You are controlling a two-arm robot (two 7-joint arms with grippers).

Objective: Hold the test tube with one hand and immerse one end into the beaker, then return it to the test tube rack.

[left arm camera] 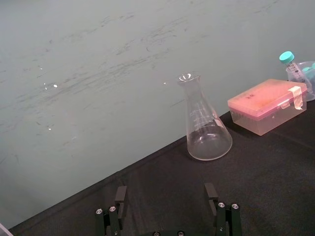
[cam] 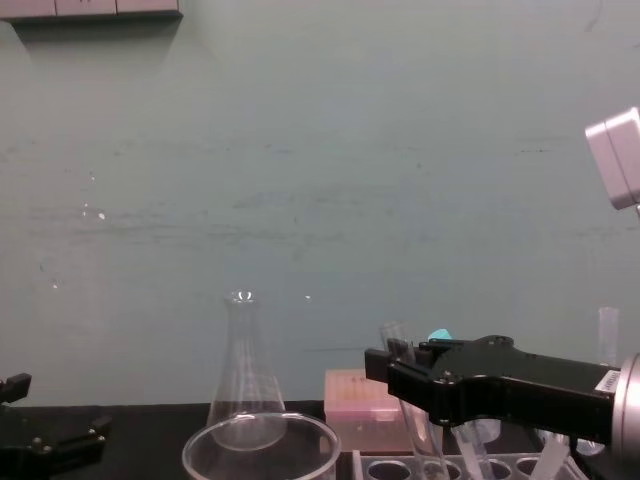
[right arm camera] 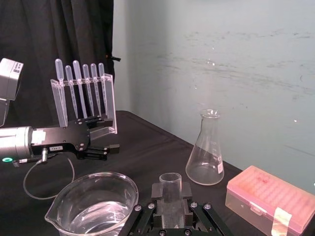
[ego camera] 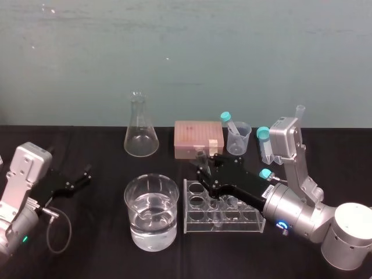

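Well, test tube [right arm camera: 171, 180] within right claw [right arm camera: 171, 195].

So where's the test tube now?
Head view: the test tube is in the right gripper, over the left end of the test tube rack, beside the beaker.

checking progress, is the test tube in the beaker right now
No, the right gripper holds the test tube at the test tube rack, beside the beaker.
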